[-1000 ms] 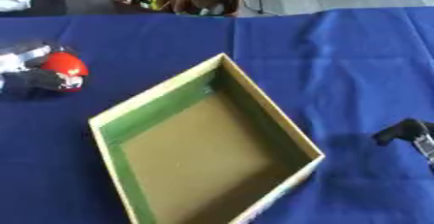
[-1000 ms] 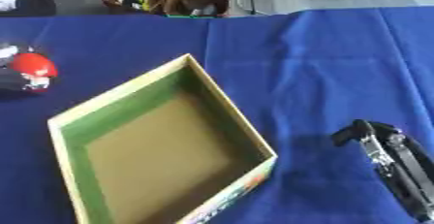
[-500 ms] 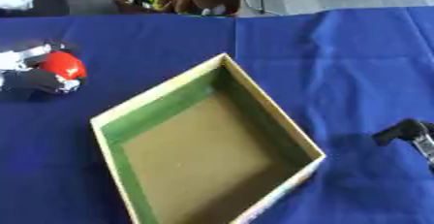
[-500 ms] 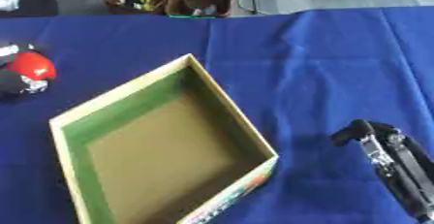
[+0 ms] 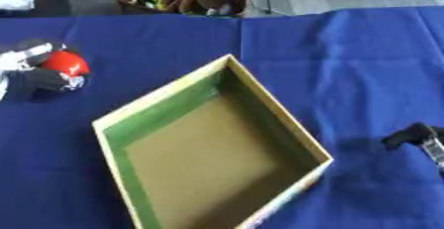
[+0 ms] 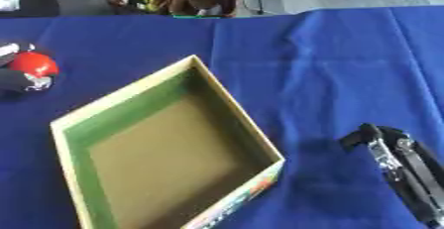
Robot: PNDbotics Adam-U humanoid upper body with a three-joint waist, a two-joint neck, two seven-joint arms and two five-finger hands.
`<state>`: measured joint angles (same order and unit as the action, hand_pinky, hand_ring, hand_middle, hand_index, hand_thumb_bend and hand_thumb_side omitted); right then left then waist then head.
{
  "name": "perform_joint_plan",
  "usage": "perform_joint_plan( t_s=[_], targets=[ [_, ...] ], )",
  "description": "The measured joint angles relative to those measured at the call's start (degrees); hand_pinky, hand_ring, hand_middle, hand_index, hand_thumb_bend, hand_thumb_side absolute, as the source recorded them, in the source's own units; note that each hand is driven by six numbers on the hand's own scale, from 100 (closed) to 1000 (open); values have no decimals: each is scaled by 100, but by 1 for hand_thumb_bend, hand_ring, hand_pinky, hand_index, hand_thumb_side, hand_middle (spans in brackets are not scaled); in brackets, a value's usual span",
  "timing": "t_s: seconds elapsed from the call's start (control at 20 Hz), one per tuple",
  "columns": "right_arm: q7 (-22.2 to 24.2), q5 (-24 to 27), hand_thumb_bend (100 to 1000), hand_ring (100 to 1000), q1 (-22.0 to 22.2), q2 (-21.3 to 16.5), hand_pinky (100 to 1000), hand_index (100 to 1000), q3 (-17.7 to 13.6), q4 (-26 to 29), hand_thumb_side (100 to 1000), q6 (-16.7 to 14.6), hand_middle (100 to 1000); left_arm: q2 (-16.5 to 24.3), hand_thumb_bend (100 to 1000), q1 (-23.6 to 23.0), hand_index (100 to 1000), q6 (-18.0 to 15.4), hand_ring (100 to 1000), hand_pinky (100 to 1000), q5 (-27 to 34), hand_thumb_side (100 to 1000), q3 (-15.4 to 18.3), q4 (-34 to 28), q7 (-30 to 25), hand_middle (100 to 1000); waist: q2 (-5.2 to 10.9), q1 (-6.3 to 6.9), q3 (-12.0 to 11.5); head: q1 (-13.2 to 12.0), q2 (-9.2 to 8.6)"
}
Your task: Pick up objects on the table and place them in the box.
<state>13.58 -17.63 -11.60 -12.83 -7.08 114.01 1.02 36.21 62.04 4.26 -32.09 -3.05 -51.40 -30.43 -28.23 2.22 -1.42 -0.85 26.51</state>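
An open cardboard box (image 5: pixel 165 110) with green inner walls and a brown floor lies askew mid-table, with nothing in it. At the far left my left hand (image 5: pixel 34 78) is curled round a red round object (image 5: pixel 66 63), low over the blue cloth; whether it touches the cloth I cannot tell. My right hand (image 6: pixel 401 169) shows at the lower right, right of the box, with its dark fingers bent and nothing in it.
A blue cloth (image 5: pixel 347 64) covers the table, with a fold running down its right half. Beyond the far edge, two brown boxes (image 5: pixel 182 0) of small items stand on the floor.
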Motion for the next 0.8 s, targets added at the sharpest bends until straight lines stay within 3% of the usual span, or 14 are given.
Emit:
perform_joint_plan(
  t_s=[0.2, 0.8],
  targets=[
    [3, -2, 100, 694, 4, 1, 871, 612, 0, 0, 1000, 5, 501, -1, 100, 5, 777, 96, 644, 435, 59, 310, -28, -18, 84, 746, 23, 1, -11, 2, 1],
    [37, 6, 100, 694, 67, 5, 875, 614, -31, 0, 1000, 86, 502, 49, 100, 151, 764, 116, 649, 431, -384, 245, -128, -408, 113, 748, 253, 51, -133, 56, 105]
  ],
)
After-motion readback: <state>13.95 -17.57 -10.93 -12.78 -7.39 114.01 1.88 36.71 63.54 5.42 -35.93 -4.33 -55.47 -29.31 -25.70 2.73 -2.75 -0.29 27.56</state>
